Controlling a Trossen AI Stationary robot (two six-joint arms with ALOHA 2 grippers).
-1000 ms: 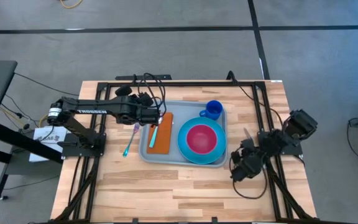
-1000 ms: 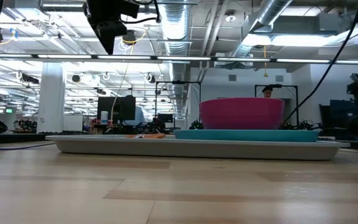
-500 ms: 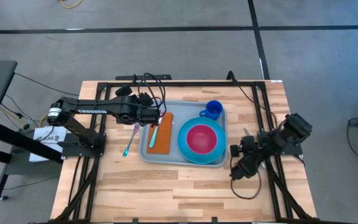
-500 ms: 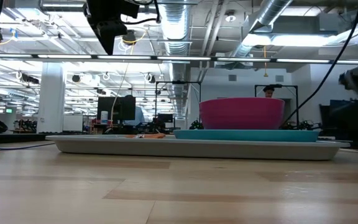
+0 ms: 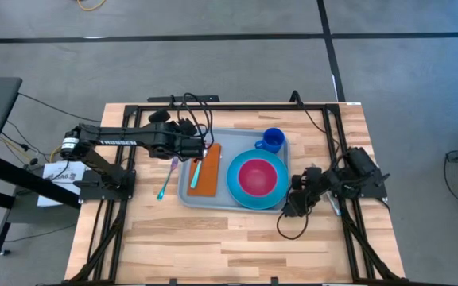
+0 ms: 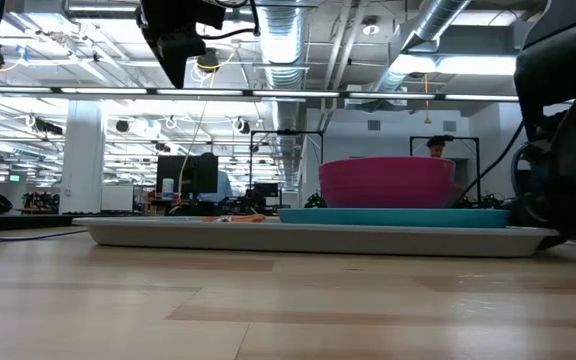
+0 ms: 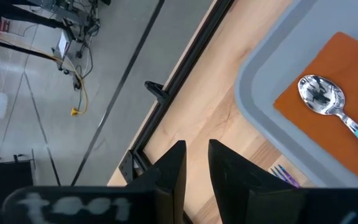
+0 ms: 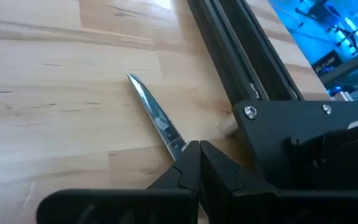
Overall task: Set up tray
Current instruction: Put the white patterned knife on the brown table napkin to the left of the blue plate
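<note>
The grey-blue tray [image 5: 191, 193] lies mid-table. On it are an orange napkin [image 5: 209, 179] with a blue-handled spoon [image 5: 196, 171], a light-blue plate [image 5: 235, 184] holding a pink bowl [image 5: 257, 176], and a blue cup [image 5: 272, 141]. A purple-blue utensil [image 5: 166, 179] lies on the wood left of the tray. My left gripper [image 5: 200, 148] hovers over the tray's far left corner, open by a narrow gap [image 7: 197, 155] and empty. My right gripper [image 5: 291, 203] is to the right of the tray, shut [image 8: 196, 149]. A knife [image 8: 154, 118] lies on the wood beyond it, its handle end hidden by the fingers.
Black frame rails [image 5: 340, 151] run along the table's right, far and left sides. One rail and its bracket [image 8: 291, 118] stand close beside the knife. Bare wood [image 5: 213, 238] stretches along the near side. The right arm [image 6: 568, 120] looms beside the tray's right end in the low view.
My right arm has shifted toward the left and turned, bringing its fingers a little toward the far side, to the knife right of the tray. The left arm and everything on the tray have stayed still.
</note>
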